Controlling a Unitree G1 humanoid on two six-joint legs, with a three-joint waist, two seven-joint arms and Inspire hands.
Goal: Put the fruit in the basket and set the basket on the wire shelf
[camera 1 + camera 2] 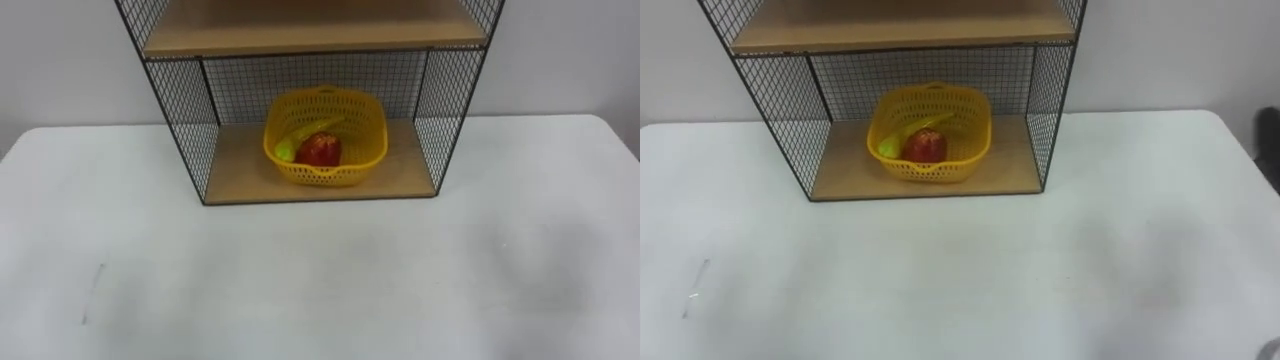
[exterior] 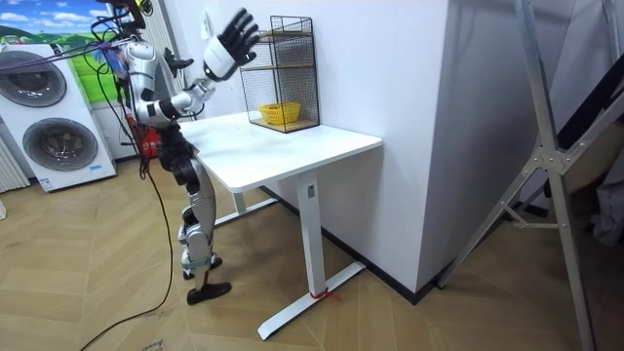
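Observation:
The yellow plastic basket (image 1: 326, 137) stands on the wooden bottom board of the black wire shelf (image 1: 190, 130), near its middle. In the basket lie a red apple (image 1: 319, 150) and, to its left, a yellow-green banana (image 1: 291, 143). In the room view I stand at the white table's (image 2: 292, 146) end that is on the room view's left, facing the shelf (image 2: 290, 68). My right hand (image 2: 231, 44) is raised high in the air, open with fingers spread, holding nothing and well short of the shelf.
The shelf has a second wooden board (image 1: 310, 30) above the basket and stands at the table's far edge against a white wall. Bare white tabletop (image 1: 320, 280) stretches in front of it. Washing machines (image 2: 54, 122) stand behind me.

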